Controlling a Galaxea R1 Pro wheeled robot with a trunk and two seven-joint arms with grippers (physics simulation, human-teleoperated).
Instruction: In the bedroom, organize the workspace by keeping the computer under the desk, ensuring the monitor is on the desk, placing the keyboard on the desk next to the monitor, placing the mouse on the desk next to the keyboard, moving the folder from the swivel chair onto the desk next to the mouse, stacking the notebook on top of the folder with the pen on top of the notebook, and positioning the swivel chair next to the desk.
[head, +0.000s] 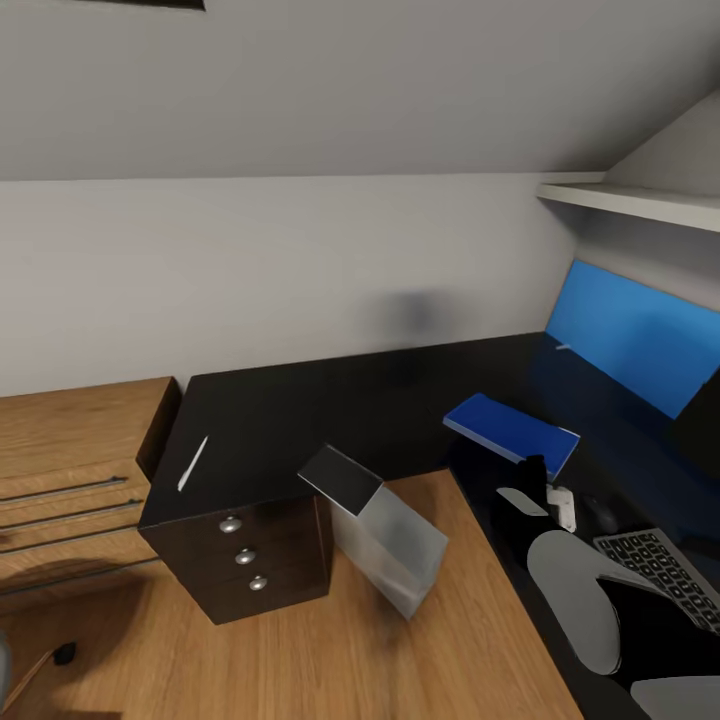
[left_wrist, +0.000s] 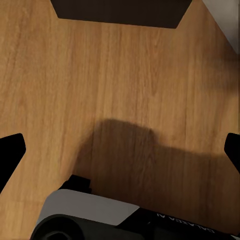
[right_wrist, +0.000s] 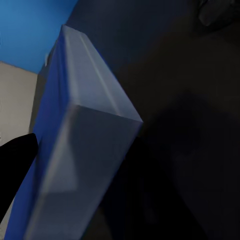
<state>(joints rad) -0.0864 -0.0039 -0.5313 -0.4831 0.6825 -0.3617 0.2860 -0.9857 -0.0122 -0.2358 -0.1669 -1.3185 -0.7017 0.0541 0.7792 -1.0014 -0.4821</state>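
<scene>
My right claw (head: 535, 480) hovers just beside the folder (head: 512, 432) on the desk (head: 330, 400); whether it's open, I can't tell. Left wrist: left claw (left_wrist: 120, 150) spread over wooden floor (left_wrist: 120, 75). Right wrist: folder (right_wrist: 85, 130) close, stiff, thick; I'd pinch an edge.

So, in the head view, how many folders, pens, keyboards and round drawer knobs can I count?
folder: 1
pen: 1
keyboard: 1
drawer knobs: 3
Total: 6
</scene>
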